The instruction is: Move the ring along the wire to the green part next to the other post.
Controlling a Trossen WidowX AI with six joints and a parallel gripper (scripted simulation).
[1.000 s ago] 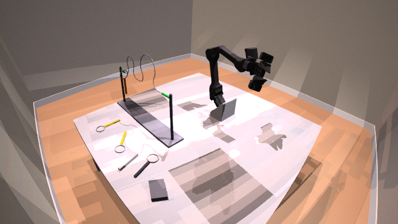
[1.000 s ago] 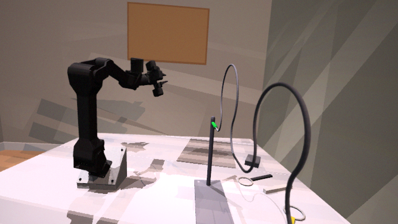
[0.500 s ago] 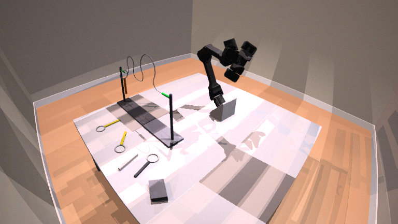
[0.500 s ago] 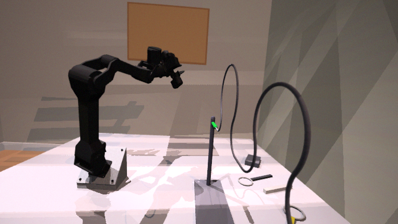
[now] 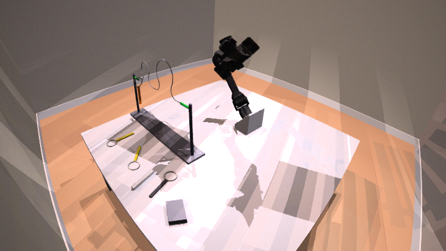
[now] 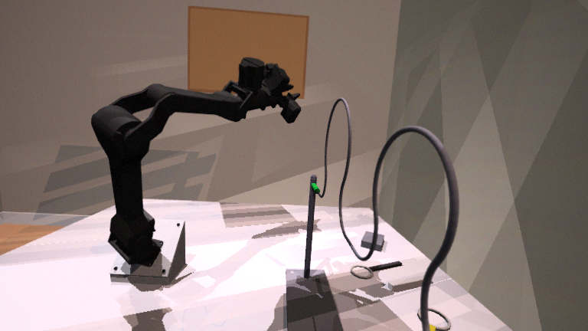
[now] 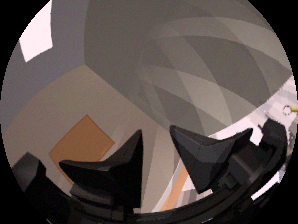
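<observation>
The ring [image 5: 141, 82] with the orange handle [image 5: 139, 94] hangs at the green part [image 5: 136, 78] beside the far-left post [image 5: 136, 99] in the top view, its handle pointing down. The grey wire [image 5: 172, 78] [image 6: 454, 193] runs in tall bends to the other green part [image 5: 184, 105] [image 6: 315, 188] at the other post [image 5: 191, 131] [image 6: 310, 230]. My gripper [image 6: 297, 91] [image 7: 156, 131] is partly open with nothing between its fingers. It is high in the air, on the robot's side of the wire, well away from the ring. The ring is outside the exterior view and the wrist view.
Two rings with yellow handles [image 5: 125, 136] [image 5: 137, 153], a ring with a black handle [image 5: 158, 188] [image 6: 386, 266], a pale bar [image 5: 143, 180] [image 6: 406, 283] and a grey box [image 5: 176, 210] [image 6: 371, 240] lie on the table. The posts stand on a dark base plate [image 5: 162, 132] [image 6: 312, 306].
</observation>
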